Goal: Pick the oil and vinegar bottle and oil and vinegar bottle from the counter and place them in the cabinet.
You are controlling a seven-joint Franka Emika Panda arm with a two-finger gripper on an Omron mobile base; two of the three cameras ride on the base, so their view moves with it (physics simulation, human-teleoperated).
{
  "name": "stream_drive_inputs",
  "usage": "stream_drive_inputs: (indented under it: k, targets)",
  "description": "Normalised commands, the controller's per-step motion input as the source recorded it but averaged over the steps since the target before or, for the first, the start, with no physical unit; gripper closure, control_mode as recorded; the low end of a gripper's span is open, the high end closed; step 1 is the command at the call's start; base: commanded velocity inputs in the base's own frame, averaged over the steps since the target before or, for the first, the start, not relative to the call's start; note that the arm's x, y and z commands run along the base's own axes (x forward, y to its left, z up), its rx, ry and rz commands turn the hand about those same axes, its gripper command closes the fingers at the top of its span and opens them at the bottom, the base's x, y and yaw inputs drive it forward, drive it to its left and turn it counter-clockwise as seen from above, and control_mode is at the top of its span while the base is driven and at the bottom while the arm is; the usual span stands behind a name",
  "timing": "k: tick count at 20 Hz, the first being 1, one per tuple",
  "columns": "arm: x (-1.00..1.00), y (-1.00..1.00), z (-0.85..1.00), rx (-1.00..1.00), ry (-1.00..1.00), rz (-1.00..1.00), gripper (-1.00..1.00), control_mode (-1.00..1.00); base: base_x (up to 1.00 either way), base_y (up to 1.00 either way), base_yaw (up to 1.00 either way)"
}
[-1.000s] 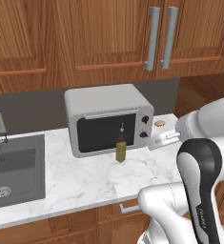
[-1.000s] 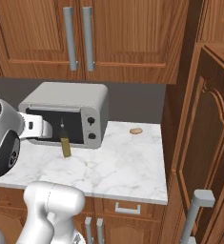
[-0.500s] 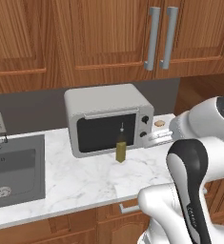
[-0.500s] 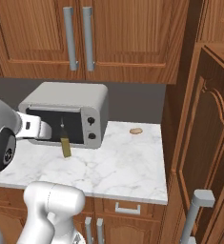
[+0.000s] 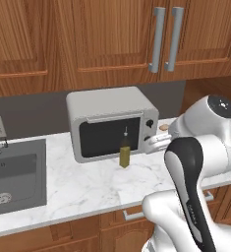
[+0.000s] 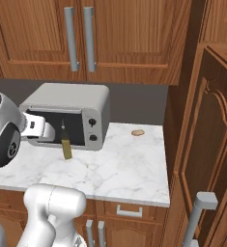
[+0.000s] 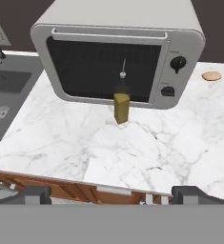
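A steel sink (image 7: 4, 90) sits at the left edge of the hand view. The slim olive-green bottle (image 7: 121, 102) stands upright on the marble counter (image 7: 180, 138) at centre frame, just in front of the microwave's (image 7: 118, 52) dark door. A small brown bit of food (image 7: 211, 76) lies upper right. The fingers (image 7: 111, 194) are spread wide apart at the bottom, holding nothing.

Glossy white arm (image 5: 210, 142), rounded bulbous shells, black band along one link, dark grey joint cap with small round marks. Gripper (image 7: 111, 194): two small dark grey blocky finger tips (image 7: 35, 194).
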Motion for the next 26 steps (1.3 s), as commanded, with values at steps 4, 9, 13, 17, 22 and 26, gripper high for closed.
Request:
stream_drive_inputs:
  k: [4, 9, 13, 17, 22, 26]
  targets:
    - [0.18, -0.01, -0.03, 0.0, 0.02, 0.0, -1.0, -1.0, 0.0, 0.0, 0.0]
    - [0.18, -0.03, -0.07, 0.0, -0.01, 0.0, -1.0, -1.0, 0.0, 0.0, 0.0]
    - [0.11, 0.0, -0.19, 0.0, -0.07, 0.0, -1.0, -1.0, 0.0, 0.0, 0.0]
    - [0.12, 0.0, -0.27, 0.0, -0.06, 0.0, -1.0, -1.0, 0.0, 0.0, 0.0]
    - [0.18, 0.0, -0.26, 0.0, -0.03, 0.0, -1.0, -1.0, 0.0, 0.0, 0.0]
    - [0.29, 0.0, -0.14, 0.0, 0.0, 0.0, -1.0, -1.0, 0.0, 0.0, 0.0]
